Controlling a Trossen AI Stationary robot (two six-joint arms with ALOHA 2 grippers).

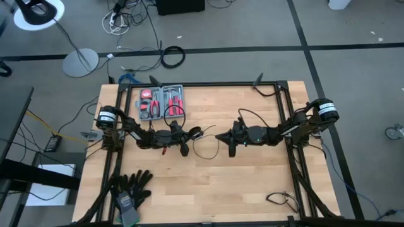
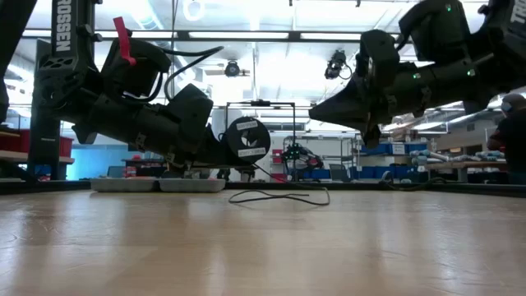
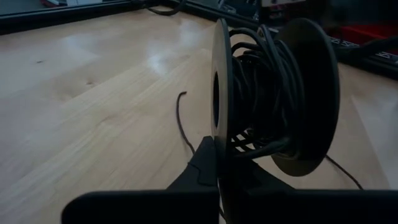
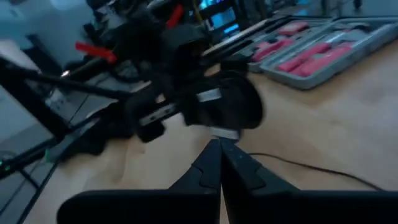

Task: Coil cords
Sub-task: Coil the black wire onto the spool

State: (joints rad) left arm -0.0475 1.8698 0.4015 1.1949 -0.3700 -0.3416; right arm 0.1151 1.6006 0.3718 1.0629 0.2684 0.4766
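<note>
High view: left gripper (image 1: 187,133) clenched on spool (image 1: 194,133) at table (image 1: 252,189) centre; wire (image 1: 203,150) trails toward right gripper (image 1: 222,136), clamped empty. Tool case (image 1: 161,103) behind.
Low view: spool (image 2: 247,138) raised, disc facing camera; wire (image 2: 279,196) loops flat

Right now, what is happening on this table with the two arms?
The robot is winding a thin black wire onto a spool. The left gripper is shut on the spool's rim and holds it up above the wooden table. The spool is already well filled, and a loose loop of wire lies on the wood between the arms. The right gripper is shut, pointing at the spool; whether it pinches the wire is unclear. A tool case sits behind.
</note>
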